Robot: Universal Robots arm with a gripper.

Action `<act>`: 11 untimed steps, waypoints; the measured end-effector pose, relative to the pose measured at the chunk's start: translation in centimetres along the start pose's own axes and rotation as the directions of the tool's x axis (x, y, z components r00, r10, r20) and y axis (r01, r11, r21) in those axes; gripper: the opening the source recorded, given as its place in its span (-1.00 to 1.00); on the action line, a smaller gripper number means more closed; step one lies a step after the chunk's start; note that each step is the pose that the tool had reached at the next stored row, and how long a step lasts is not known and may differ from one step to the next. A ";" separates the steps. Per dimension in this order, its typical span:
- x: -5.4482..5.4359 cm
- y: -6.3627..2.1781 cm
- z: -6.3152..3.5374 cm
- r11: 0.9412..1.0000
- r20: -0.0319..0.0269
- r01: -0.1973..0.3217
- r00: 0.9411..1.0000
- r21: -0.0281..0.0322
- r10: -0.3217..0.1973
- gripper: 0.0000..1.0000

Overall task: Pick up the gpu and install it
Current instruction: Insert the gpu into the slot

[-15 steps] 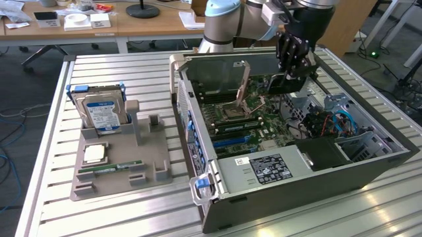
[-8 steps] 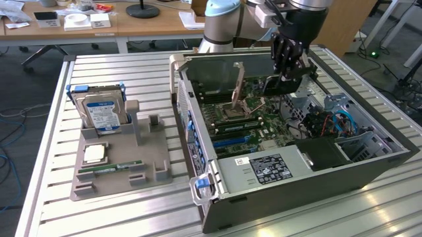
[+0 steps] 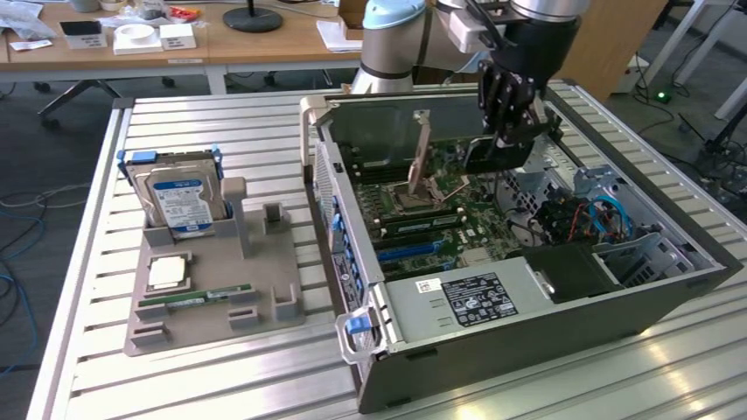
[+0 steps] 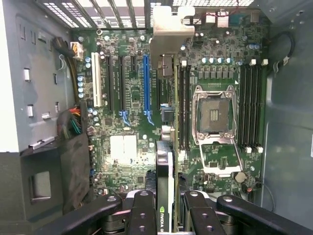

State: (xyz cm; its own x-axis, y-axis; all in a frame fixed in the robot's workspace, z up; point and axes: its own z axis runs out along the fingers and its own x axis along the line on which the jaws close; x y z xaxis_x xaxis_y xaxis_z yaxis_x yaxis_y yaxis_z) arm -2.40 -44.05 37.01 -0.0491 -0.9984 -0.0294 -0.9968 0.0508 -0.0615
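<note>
Overhead, we see the tool (image 4: 166,208) clenched on the gpu (image 4: 164,166), edge-down over the motherboard (image 4: 122,147), its long axis parallel to the blue slot (image 4: 146,83) alongside.

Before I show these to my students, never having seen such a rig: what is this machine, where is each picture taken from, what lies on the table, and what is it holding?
It is one robot arm ending in a gripper, poised over an open computer case. One picture comes from a camera off the arm. The other comes from a camera on its wrist, looking down at the motherboard. On the slatted table, at the exterior view's left, a grey holder carries a hard drive, a square chip and a memory stick. The gripper is closed on the gpu, held on edge above the board.
</note>
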 end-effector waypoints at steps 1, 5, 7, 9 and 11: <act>0.1 0.04 -0.01 1.000 0.000 0.000 1.000 0.000 0.000 -0.47; 0.5 0.21 -0.02 1.000 0.000 0.000 1.000 0.000 0.000 -0.47; 0.6 0.30 -0.03 1.000 0.000 0.000 1.000 0.000 0.000 -0.47; 0.6 0.38 0.12 1.000 0.000 0.000 1.000 0.000 0.000 -0.47; 0.6 0.44 0.44 1.000 0.000 0.000 1.000 0.000 0.000 -0.47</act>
State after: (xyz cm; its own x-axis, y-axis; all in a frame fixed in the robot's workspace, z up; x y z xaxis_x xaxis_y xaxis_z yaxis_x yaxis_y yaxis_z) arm -2.84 -44.64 36.52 -0.0489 -0.9984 -0.0294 -0.9968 0.0507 -0.0615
